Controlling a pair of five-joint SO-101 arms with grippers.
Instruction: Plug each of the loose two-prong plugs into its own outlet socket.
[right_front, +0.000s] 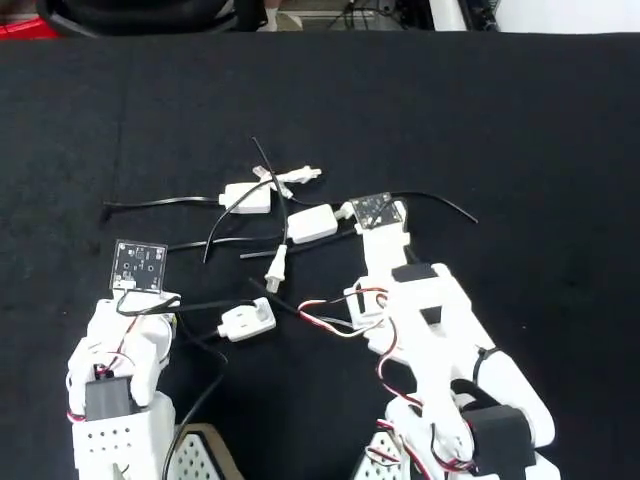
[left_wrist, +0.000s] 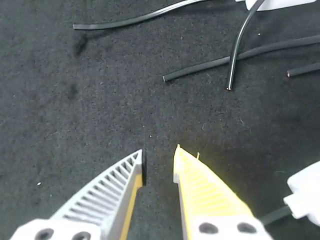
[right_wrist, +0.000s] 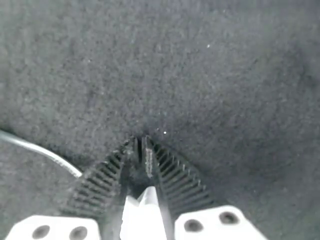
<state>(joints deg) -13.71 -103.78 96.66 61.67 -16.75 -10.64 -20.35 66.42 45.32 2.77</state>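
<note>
Three white outlet sockets lie on the black table: one at the back (right_front: 247, 196), one in the middle (right_front: 312, 223), and one nearer the arms (right_front: 247, 321). One two-prong plug (right_front: 292, 178) rests beside the back socket, and another (right_front: 275, 266) lies between the middle and near sockets. My left gripper (left_wrist: 159, 159) hovers narrowly open over bare cloth with nothing in it, and the near socket's corner (left_wrist: 306, 192) is beside it. My right gripper (right_wrist: 141, 146) is shut, fingertips on the cloth, with a white piece (right_wrist: 142, 212) wedged deep between the fingers. In the high view it sits below and to the right of the middle socket.
Loose black cables (right_front: 160, 203) cross between the sockets and trail left and right (right_front: 440, 203). Cable ends (left_wrist: 200, 67) lie ahead of the left gripper. A pale cable (right_wrist: 45, 152) runs beside the right gripper. Open black cloth lies at the back and far right.
</note>
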